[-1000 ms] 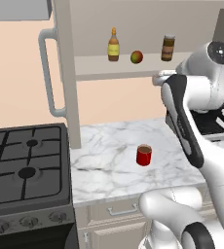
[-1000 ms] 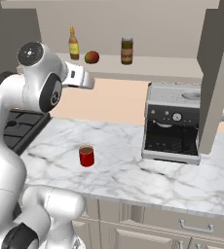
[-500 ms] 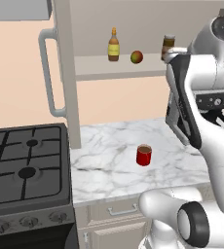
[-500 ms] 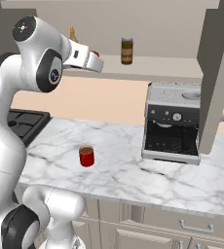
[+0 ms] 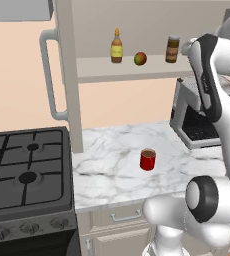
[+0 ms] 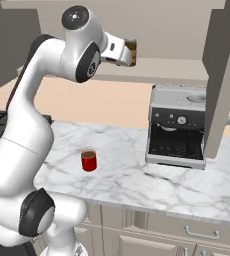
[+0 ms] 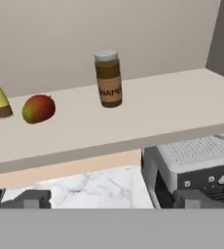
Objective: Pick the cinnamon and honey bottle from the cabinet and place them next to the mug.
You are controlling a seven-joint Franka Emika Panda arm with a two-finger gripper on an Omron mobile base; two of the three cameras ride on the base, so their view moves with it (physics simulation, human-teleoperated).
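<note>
Hand view shows the short brown cinnamon jar with a grey lid [image 7: 108,79] straight ahead, so the gripper [image 7: 111,198], its fingers wide apart, should go in level.

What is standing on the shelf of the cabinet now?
On the cabinet shelf stand the honey bottle, a round fruit and the cinnamon. The arm covers the shelf's right end, but the hand view shows that part empty.
</note>
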